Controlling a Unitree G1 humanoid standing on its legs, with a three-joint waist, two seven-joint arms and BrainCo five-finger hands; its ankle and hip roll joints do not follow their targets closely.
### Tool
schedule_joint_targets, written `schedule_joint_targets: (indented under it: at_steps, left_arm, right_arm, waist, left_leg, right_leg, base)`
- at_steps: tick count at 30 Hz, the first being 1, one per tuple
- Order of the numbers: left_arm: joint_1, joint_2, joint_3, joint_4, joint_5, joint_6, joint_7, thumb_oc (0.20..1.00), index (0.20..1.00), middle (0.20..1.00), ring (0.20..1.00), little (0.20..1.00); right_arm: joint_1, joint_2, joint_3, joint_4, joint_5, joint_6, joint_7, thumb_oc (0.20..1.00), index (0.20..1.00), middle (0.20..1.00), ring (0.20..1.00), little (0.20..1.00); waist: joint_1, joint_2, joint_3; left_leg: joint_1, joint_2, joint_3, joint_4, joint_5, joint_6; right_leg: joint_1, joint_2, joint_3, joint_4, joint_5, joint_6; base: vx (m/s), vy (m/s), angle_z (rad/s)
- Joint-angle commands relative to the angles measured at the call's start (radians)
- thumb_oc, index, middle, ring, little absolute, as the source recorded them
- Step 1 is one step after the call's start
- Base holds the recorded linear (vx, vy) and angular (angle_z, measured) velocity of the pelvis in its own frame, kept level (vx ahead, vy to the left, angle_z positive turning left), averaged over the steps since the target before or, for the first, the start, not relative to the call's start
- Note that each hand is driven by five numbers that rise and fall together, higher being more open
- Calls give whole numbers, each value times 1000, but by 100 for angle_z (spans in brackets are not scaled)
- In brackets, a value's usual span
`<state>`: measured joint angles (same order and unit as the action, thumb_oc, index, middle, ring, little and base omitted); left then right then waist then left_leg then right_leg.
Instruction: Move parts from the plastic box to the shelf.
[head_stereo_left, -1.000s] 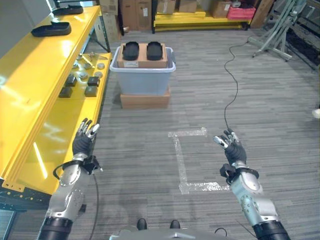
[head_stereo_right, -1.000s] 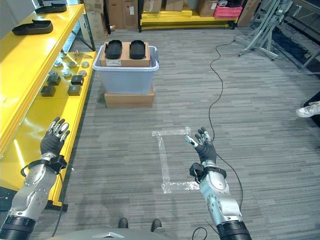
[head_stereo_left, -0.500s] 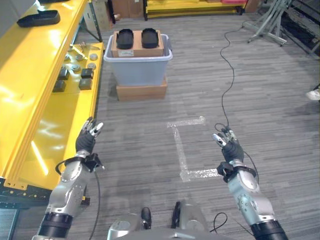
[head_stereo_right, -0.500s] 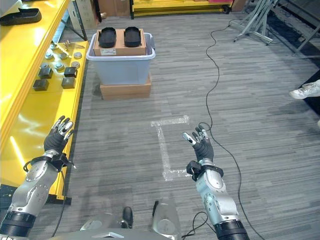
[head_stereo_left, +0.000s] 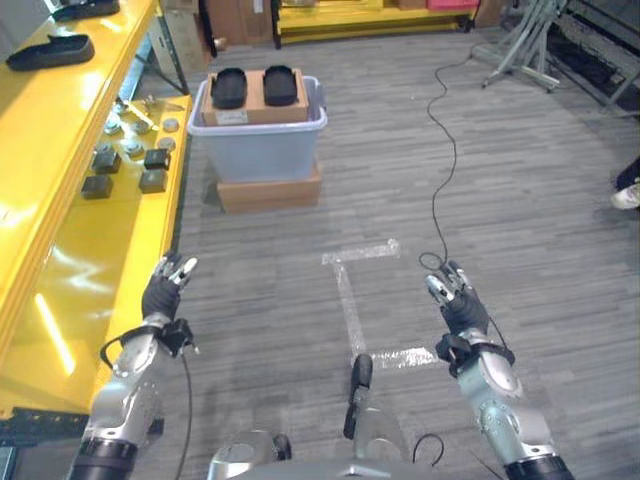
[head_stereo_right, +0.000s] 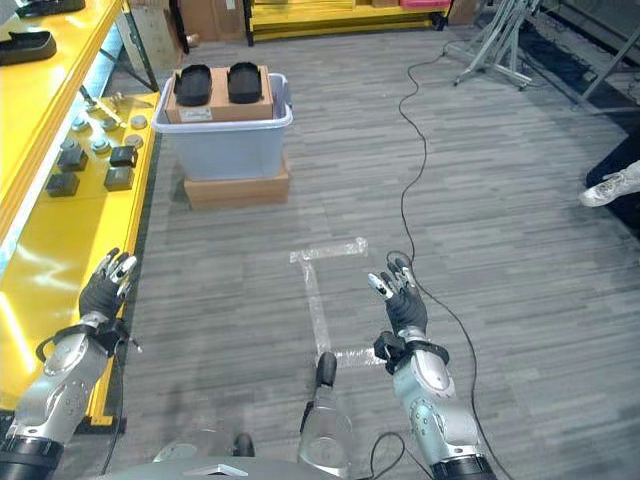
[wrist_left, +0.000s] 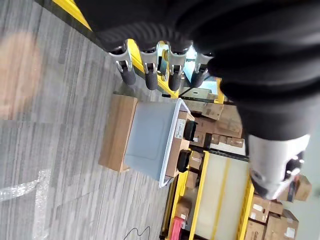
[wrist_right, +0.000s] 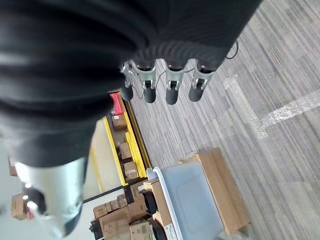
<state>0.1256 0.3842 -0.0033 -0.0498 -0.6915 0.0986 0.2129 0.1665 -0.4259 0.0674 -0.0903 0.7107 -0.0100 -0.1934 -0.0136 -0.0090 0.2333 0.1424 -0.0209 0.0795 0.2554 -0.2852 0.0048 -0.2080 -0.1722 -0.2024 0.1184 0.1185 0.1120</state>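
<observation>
Two black parts (head_stereo_left: 253, 87) are sitting on cardboard in the plastic box (head_stereo_left: 258, 140), far ahead of both hands. The left hand (head_stereo_left: 161, 297) and right hand (head_stereo_left: 457, 309) are hanging empty with fingers straight. The right eye view is catching a person's shoe (head_stereo_right: 612, 184), cut off at the edge, and the yellow shelf (head_stereo_right: 60, 215).

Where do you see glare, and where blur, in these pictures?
Left eye view: white glare streaks on the yellow shelf near the left hand. Left wrist view: a soft blurred patch on the floor, while the plastic box stays sharp. Right wrist view: the dark cover near the lens is blurred.
</observation>
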Motion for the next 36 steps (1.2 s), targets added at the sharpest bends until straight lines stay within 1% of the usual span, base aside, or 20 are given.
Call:
schedule_joint_targets:
  at_steps: [1,3,4,6,8,10,11,13,14,15,17,19,20,23,25,28,31,33,34,36]
  left_arm:
    - [11,45,37,-80,-151,-66,15,1000,1000,1000,1000,1000]
    - [15,39,39,-84,-172,-64,24,1000,1000,1000,1000,1000]
    - [14,23,42,-89,-216,-62,53,1000,1000,1000,1000,1000]
    - [11,-4,41,-79,-230,-67,80,1000,1000,1000,1000,1000]
    - [4,-25,40,-55,-241,-91,86,1000,1000,1000,1000,1000]
    - [-2,-31,43,-42,-235,-102,78,1000,1000,1000,1000,1000]
    - [-15,-38,54,-20,-190,-138,51,1000,1000,1000,1000,1000]
    - [-15,-35,60,-22,-187,-144,37,1000,1000,1000,1000,1000]
    - [-6,-29,73,-37,-191,-154,29,1000,1000,1000,1000,1000]
    - [-2,-28,77,-42,-194,-154,28,1000,1000,1000,1000,1000]
    - [16,-30,97,-67,-200,-154,30,1000,1000,1000,1000,1000]
    - [34,-33,112,-78,-203,-160,24,1000,1000,1000,1000,1000]
    - [48,-33,124,-79,-195,-177,11,1000,1000,1000,1000,1000]
    - [46,-39,137,-64,-177,-205,-6,1000,1000,1000,1000,1000]
    - [47,-35,143,-52,-164,-228,-20,1000,1000,1000,1000,1000]
    - [31,-2,142,-62,-114,-237,-47,1000,1000,1000,1000,1000]
    - [0,4,137,-63,-100,-196,-80,1000,1000,1000,1000,1000]
    - [-15,4,128,-73,-84,-162,-104,1000,1000,1000,1000,1000]
    - [-16,6,126,-79,-79,-158,-102,1000,1000,1000,1000,1000]
    - [-12,16,123,-90,-82,-162,-90,1000,1000,1000,1000,1000]
  right_arm:
    - [-29,-44,-47,-22,28,-18,38,1000,1000,1000,1000,1000]
    - [-32,-53,-48,-17,30,-15,45,1000,1000,1000,1000,1000]
    - [-52,-70,-47,3,29,-9,58,1000,1000,1000,1000,1000]
    - [-71,-91,-44,33,38,-13,67,1000,1000,1000,1000,1000]
    - [-77,-99,-37,58,44,-31,62,1000,1000,1000,1000,1000]
    - [-76,-99,-36,67,43,-41,61,1000,1000,1000,1000,1000]
    - [-72,-93,-45,71,40,-37,59,1000,1000,1000,1000,1000]
    - [-69,-87,-47,72,30,-32,58,1000,1000,1000,1000,1000]
    - [-59,-77,-52,67,9,-29,54,1000,1000,1000,1000,1000]
    - [-55,-76,-53,65,6,-28,55,1000,1000,1000,1000,1000]
    - [-39,-73,-58,53,-7,-22,57,1000,1000,1000,1000,1000]
    - [-23,-75,-57,40,-11,-18,64,1000,1000,1000,1000,1000]
    - [-7,-79,-54,31,-13,-17,75,1000,1000,1000,1000,1000]
    - [1,-89,-40,25,2,-15,90,1000,1000,1000,1000,1000]
    - [-15,-93,-20,33,9,-20,91,1000,1000,1000,1000,1000]
    - [-71,-62,25,63,74,-30,59,1000,1000,1000,1000,1000]
    - [-101,-19,41,55,64,-20,10,1000,1000,1000,1000,1000]
    - [-106,13,41,41,59,-12,-18,1000,1000,1000,1000,1000]
    - [-105,21,41,34,46,-6,-21,1000,1000,1000,1000,1000]
    - [-89,36,41,19,24,-11,-11,1000,1000,1000,1000,1000]
  waist:
    - [-7,-50,-73]
    - [-9,-47,-81]
    - [-10,-43,-97]
    - [1,-27,-103]
    - [18,-37,-92]
    - [24,-41,-80]
    - [32,-48,-54]
    - [34,-49,-47]
    - [44,-50,-39]
    - [48,-51,-38]
    - [67,-36,-41]
    - [81,-12,-39]
    - [92,-12,-31]
    - [104,-10,-18]
    - [114,-8,-26]
    - [158,-25,-41]
    - [184,-44,-66]
    - [189,-48,-80]
    - [187,-47,-83]
    - [174,-40,-79]
  left_leg:
    - [-1,67,61,137,30,10]
    - [9,95,72,151,67,-6]
    - [2,150,103,240,160,-42]
    - [-77,212,97,469,245,-89]
    - [-229,225,55,708,295,-98]
    - [-323,219,29,788,299,-90]
    - [-413,207,48,757,269,-59]
    - [-410,198,78,663,264,-54]
    - [-412,161,113,429,289,-59]
    - [-411,148,116,370,299,-60]
    - [-421,95,118,54,408,-67]
    - [-429,85,117,-136,489,-81]
    - [-448,72,107,-235,500,-89]
    - [-484,84,104,-224,489,-86]
    - [-467,95,119,-226,451,-71]
    - [-475,68,98,-52,385,-46]
    - [-447,-4,108,0,317,4]
    - [-386,-74,102,-29,268,60]
    - [-365,-91,103,-45,258,75]
    - [-334,-104,106,-74,248,87]
  right_leg:
    - [34,1,29,-18,-12,47]
    - [42,16,17,-6,-21,31]
    - [68,52,-10,-10,-43,-6]
    - [122,111,-43,-25,-88,-50]
    - [172,147,-43,-52,-111,-97]
    - [198,163,-39,-63,-117,-110]
    - [248,177,-28,-78,-130,-114]
    - [267,179,-25,-81,-141,-111]
    - [288,173,-19,-84,-151,-98]
    - [291,169,-18,-83,-153,-94]
    - [293,167,-22,-63,-160,-81]
    - [310,183,-16,-30,-184,-76]
    - [338,177,-16,13,-222,-70]
    - [357,160,-33,94,-287,-75]
    - [364,143,-42,152,-336,-67]
    - [419,72,-63,276,-395,-41]
    - [434,14,-99,405,-329,7]
    - [367,-35,-99,606,-197,57]
    - [332,-40,-88,637,-170,64]
    - [271,-21,-83,596,-175,53]
  base:
    - [591,-341,53]
    - [385,-262,27]
    - [416,-349,-5]
    - [483,-414,12]
    - [332,-330,13]
    - [255,-165,-37]
    - [317,-96,-46]
    - [384,35,-15]
    - [398,154,-8]
    - [399,213,-16]
    - [342,199,-8]
    - [576,228,-4]
    - [643,226,-14]
    - [550,212,-23]
    - [501,229,-14]
    - [754,273,-33]
    - [529,264,-6]
    - [431,289,29]
    - [305,177,41]
    - [317,82,25]
